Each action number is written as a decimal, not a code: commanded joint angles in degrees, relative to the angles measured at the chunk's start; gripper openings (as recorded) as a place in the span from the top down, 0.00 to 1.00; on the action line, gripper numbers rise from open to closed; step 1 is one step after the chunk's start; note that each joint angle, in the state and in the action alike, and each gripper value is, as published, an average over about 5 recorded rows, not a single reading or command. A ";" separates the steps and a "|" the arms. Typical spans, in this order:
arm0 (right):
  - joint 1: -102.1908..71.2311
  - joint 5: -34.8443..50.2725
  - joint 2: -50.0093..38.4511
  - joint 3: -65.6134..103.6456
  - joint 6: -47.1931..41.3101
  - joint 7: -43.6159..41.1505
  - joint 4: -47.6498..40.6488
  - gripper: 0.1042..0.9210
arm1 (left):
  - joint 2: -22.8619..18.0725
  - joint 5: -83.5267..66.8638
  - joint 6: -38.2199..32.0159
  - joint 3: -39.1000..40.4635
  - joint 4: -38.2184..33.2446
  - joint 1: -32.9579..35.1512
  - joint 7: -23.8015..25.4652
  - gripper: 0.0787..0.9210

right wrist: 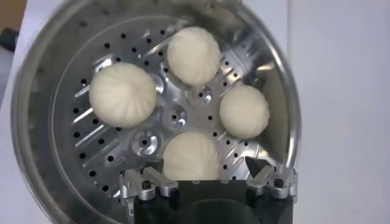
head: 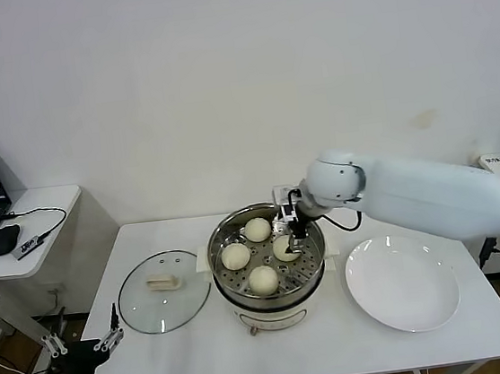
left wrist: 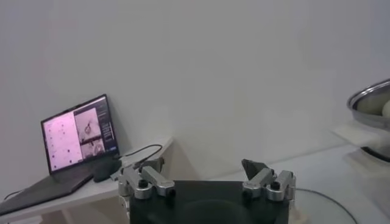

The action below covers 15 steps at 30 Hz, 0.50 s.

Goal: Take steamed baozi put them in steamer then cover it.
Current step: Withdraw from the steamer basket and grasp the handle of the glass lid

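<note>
All four baozi (right wrist: pixel 189 157) are seen on the perforated tray of the steamer (head: pixel 267 259); one lies directly below and between the spread fingers of the right gripper (right wrist: pixel 207 178), which are clamped on nothing. The buns are judged soft, light and easily dented, so little more handling is wanted. The cover (head: pixel 163 290) is laid flat on the table (head: pixel 482 323), well apart from those fingers, on the steamer's far side. Being glass, it is judged stiff, fairly heavy, slippery and breakable; its cream bar handle is the place to be gripped. The left gripper (left wrist: pixel 207 179) is parked high beside the table, fingers apart and empty. A plate (head: pixel 403 282) is set bare to the right of the steamer. The contact between fingertips and the nearest bun cannot be made out.
</note>
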 commanded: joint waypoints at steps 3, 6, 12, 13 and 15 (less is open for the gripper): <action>-18.57 7.16 -15.07 17.41 7.81 24.59 12.78 0.12 | -0.30 0.19 -0.22 0.59 0.35 -0.54 0.09 0.12; -29.15 7.05 -17.80 26.98 12.57 29.82 14.75 0.12 | -0.53 0.23 -0.51 0.82 0.69 -0.96 0.13 0.12; -54.37 3.46 -18.00 52.56 20.43 36.03 17.53 0.12 | -0.84 0.45 -1.15 1.28 1.98 -1.48 -0.15 0.12; -58.20 2.39 -17.18 56.51 21.67 36.83 17.88 0.12 | -0.86 0.46 -1.31 1.36 2.20 -1.57 -0.22 0.12; -66.74 -0.43 -14.59 64.03 24.62 37.76 18.56 0.12 | -0.91 0.50 -1.74 1.52 2.70 -1.75 -0.41 0.12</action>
